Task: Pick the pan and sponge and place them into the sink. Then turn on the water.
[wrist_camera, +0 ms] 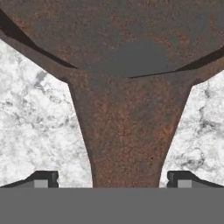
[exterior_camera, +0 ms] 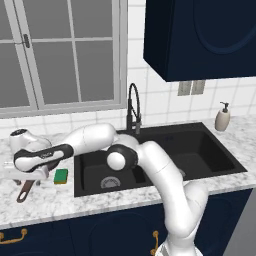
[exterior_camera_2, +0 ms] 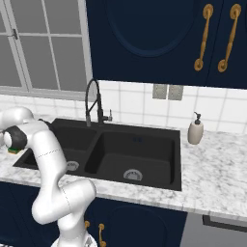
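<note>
1. Rust-brown metal: the pan (wrist_camera: 127, 57) is seen close up in the hand view, its handle (wrist_camera: 127, 144) running down between the two fingertips (wrist_camera: 41, 179) of the pincer (wrist_camera: 112, 180). The tips are set wide, one on each side of the handle, with marble visible between each tip and the handle; no contact is shown.
2. In the left base view the handle end (exterior_camera: 24, 192) is seen lying on the tabletop (exterior_camera: 50, 200), left of the sink (exterior_camera: 200, 150); the pan body is hidden under the robot's hand (exterior_camera: 25, 170).
3. Sponge (exterior_camera: 61, 175): green-topped, placed on the tabletop just left of the sink's left rim and right of the pan handle. In the right base view it is partly hidden behind the arm (exterior_camera_2: 13, 150).
4. Sink: black, double-basin, a silver drain (exterior_camera_2: 132, 174) recorded in each basin; both basins hold nothing else that can be seen.
5. Faucet (exterior_camera: 133, 107): black, arched, mounted at the far rim of the sink.
6. Soap dispenser (exterior_camera: 222, 118): beige, standing on the tabletop at the far right, apart from the sink.
7. Window (exterior_camera: 60, 55): grey-framed, on the far wall, left.
</note>
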Robot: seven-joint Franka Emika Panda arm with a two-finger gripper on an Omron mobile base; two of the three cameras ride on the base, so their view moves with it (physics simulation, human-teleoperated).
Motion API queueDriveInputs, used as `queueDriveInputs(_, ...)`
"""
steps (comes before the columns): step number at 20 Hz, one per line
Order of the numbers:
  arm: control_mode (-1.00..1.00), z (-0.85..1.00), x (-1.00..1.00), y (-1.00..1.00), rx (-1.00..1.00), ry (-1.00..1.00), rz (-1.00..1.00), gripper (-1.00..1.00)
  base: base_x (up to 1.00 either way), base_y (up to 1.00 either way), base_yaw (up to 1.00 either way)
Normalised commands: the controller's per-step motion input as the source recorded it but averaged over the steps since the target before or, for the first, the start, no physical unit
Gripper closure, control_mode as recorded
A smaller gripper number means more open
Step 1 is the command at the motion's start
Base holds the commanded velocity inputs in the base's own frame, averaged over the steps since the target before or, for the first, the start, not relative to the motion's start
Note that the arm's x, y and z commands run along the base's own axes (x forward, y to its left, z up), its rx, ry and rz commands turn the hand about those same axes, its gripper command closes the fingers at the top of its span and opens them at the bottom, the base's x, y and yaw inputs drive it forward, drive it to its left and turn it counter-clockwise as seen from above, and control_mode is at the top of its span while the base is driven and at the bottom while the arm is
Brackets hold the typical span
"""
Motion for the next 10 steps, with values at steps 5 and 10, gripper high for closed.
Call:
queueDriveInputs(5,-1.00,-0.23,0.08,0.00,0.00,0.05,-0.01,1.00,0.00,0.00,0.00)
queueDriveInputs(10,-1.00,0.00,-0.02,-0.05,0.01,-0.02,0.00,1.00,0.00,0.00,0.00)
